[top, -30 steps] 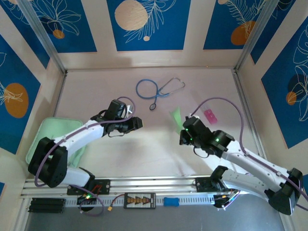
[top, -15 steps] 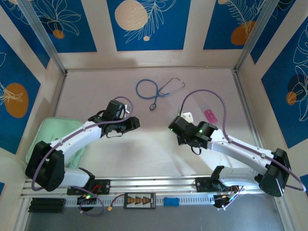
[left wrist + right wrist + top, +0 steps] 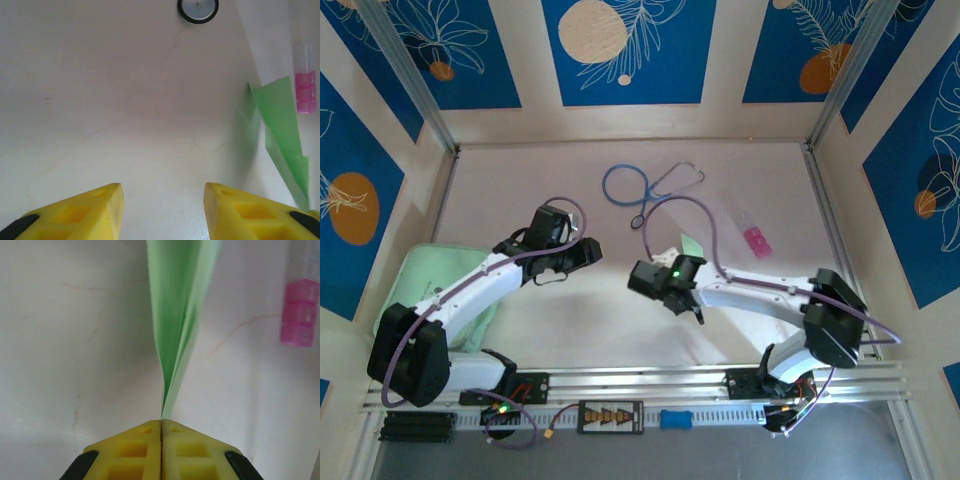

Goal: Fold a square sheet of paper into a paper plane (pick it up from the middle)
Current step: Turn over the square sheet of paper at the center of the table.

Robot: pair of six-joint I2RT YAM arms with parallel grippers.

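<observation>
Right fingers [image 3: 172,434] were closed flat on the narrow end of the paper plane [image 3: 177,315], its long axis running straight up-frame from them. Left fingers [image 3: 97,209] stood wide and empty; the plane hung at the right of their frame, apparently clear of the counter [image 3: 125,100].

Stethoscope [image 3: 650,192] behind paper plane [image 3: 692,245]

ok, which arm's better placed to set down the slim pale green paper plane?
Right. Its jaws are shut on the slim pale green paper plane. The left jaws are open and empty, with the plane off to one side.
</observation>
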